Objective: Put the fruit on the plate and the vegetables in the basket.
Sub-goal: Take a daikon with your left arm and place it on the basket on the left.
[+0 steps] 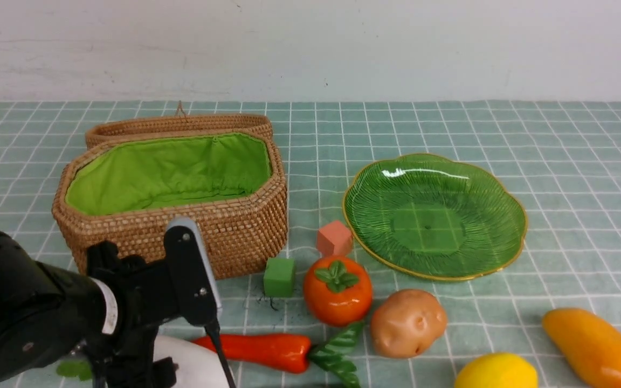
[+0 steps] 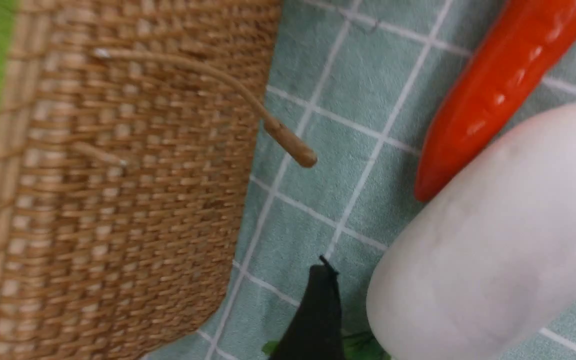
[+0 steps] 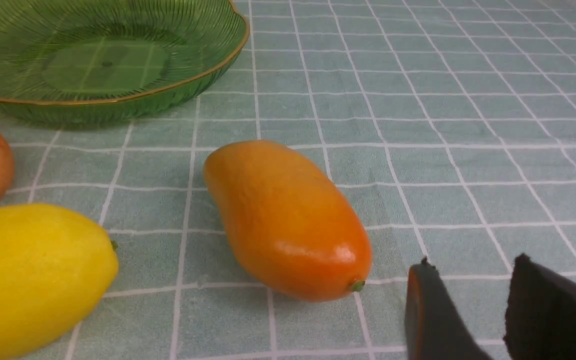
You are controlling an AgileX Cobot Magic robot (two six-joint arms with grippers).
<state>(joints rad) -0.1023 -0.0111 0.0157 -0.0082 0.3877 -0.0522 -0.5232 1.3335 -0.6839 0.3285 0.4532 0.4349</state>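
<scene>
Left hand (image 2: 460, 280) open, straddling white radish (image 2: 493, 235) just beside basket (image 2: 118, 200); radish long axis parallel to carrot (image 2: 493, 85). Right hand (image 3: 473, 265) parted, empty.

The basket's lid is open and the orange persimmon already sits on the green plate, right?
The lid is open, but the persimmon lies on the tablecloth, nearer the camera than the plate, beside the potato. The front view shows it.

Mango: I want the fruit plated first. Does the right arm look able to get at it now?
Probably yes. The mango lies on bare cloth close to the open, empty right hand, with nothing between them; the lemon sits apart on its other side.
</scene>
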